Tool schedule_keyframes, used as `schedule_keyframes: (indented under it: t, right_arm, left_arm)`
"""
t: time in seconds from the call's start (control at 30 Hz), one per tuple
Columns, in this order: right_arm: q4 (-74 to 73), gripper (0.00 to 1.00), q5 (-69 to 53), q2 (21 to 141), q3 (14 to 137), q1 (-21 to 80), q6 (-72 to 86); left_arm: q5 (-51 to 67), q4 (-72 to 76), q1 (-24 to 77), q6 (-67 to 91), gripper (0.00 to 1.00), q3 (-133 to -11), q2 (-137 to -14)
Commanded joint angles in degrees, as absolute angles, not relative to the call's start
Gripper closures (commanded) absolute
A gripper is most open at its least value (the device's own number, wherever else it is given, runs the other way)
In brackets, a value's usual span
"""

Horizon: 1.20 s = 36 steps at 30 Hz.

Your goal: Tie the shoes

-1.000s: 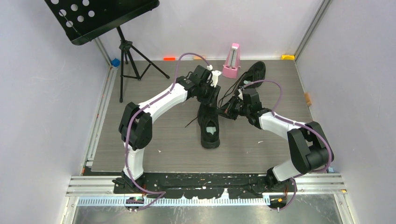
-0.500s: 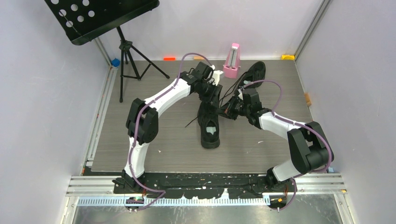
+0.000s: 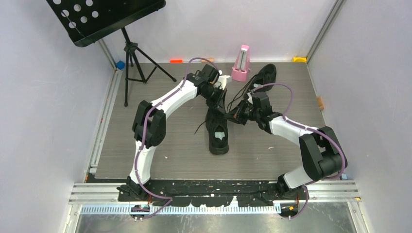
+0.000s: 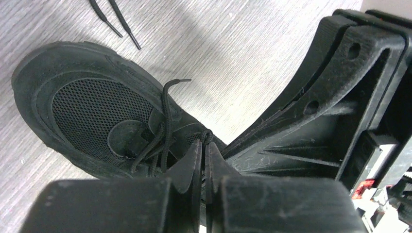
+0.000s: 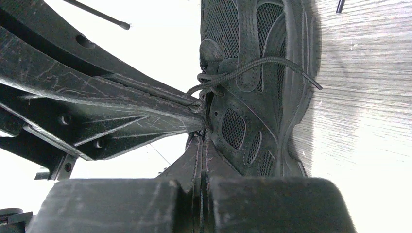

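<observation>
One black shoe [image 3: 217,133] lies mid-table with its toe pointing away and its pale insole patch showing. The other shoe [image 3: 265,75] lies at the back right with loose laces trailing toward the grippers. My left gripper [image 3: 219,103] hangs over the near shoe's lace area and is shut on a black lace [image 4: 206,136] in the left wrist view [image 4: 204,144]. My right gripper [image 3: 230,117] comes in from the right. It is shut on a lace [image 5: 228,73] right beside the left one in the right wrist view [image 5: 202,137]. A loose lace end [image 3: 197,128] lies left of the shoe.
A pink metronome [image 3: 240,63] stands at the back next to the far shoe. A black music stand [image 3: 109,19] on a tripod [image 3: 133,63] stands at the back left. Walls close in both sides. Two lace tips [image 4: 114,19] lie on the wood beyond the toe.
The left arm's elbow has swung right and forward while its gripper stays over the shoe, shifted slightly toward me. The right arm and both shoes have not visibly moved.
</observation>
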State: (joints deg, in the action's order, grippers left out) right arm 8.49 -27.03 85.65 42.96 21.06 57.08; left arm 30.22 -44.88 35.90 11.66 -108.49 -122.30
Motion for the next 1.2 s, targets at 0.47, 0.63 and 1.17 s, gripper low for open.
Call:
schedule_keyframes:
  t: [0.47, 0.63, 1.17]
  right_arm:
    - [0.40, 1.00, -24.00, 83.37, 46.89, 21.35, 49.62]
    - [-4.39, 1.00, -23.46, 83.14, 48.05, 21.36, 46.51]
    - [-14.37, 1.00, -17.52, 81.70, 49.75, 21.36, 38.20]
  left_arm:
    - [36.69, -26.15, 31.38, 19.76, 1.00, -89.12, -106.00]
    - [37.59, -25.10, 30.64, 20.43, 1.00, -85.18, -103.81]
    - [38.41, -14.89, 28.22, 25.41, 1.00, -74.81, -100.90]
